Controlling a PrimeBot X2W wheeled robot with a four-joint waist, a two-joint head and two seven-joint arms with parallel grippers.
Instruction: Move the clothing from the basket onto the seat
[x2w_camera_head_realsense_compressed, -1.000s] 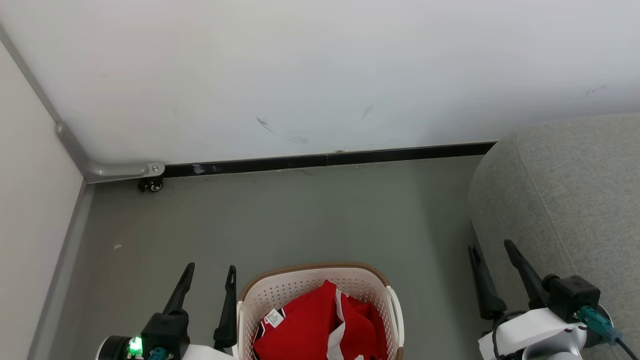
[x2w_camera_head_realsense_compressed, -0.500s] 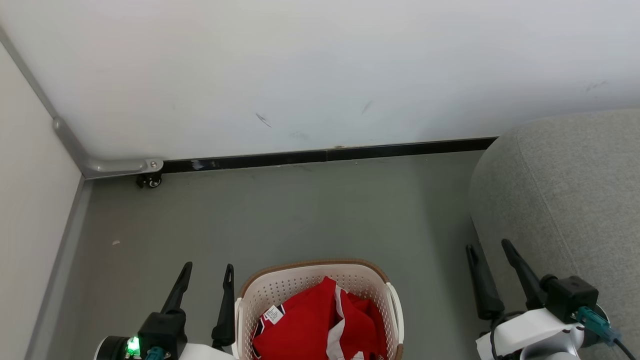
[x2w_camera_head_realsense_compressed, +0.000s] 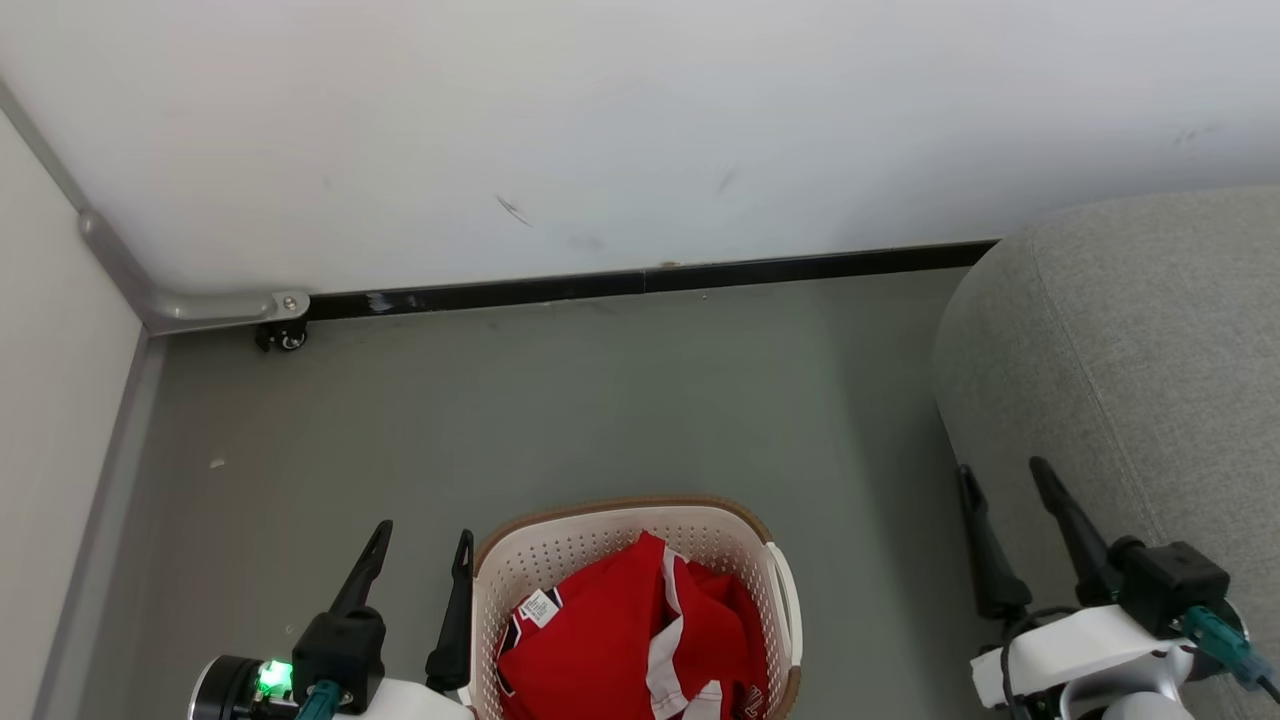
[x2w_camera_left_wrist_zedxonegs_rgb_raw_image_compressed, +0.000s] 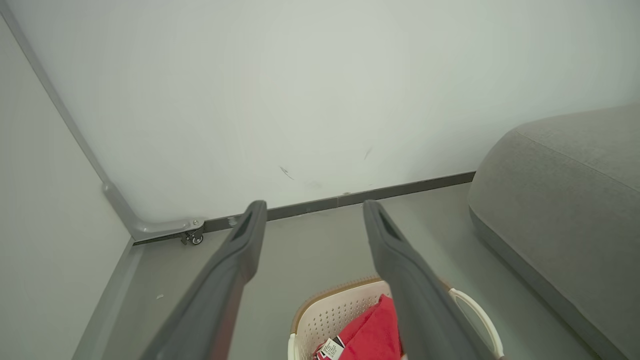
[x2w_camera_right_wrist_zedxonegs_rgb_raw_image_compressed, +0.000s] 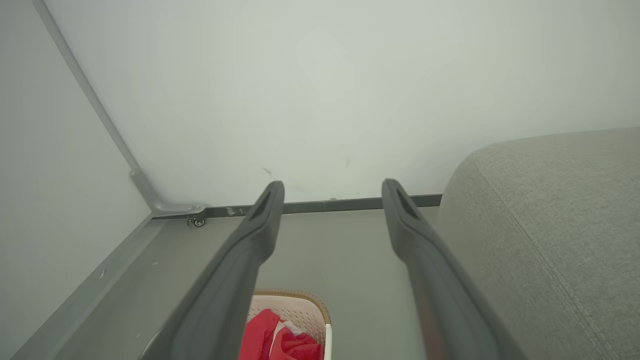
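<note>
Clothing (x2w_camera_head_realsense_compressed: 620, 640) lies bunched and red in the basket (x2w_camera_head_realsense_compressed: 600, 525), whose near end is cut off at the bottom edge; left gripper (x2w_camera_head_realsense_compressed: 424, 530) spread wide, empty, just beside it; right gripper (x2w_camera_head_realsense_compressed: 1001, 466) likewise agape by the seat (x2w_camera_head_realsense_compressed: 1150, 380)

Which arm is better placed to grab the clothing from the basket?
Left, likely. The left tool, open, sits right beside the basket rim, close to the red clothing. The right tool, also open, hovers by the seat, farther from the basket.
</note>
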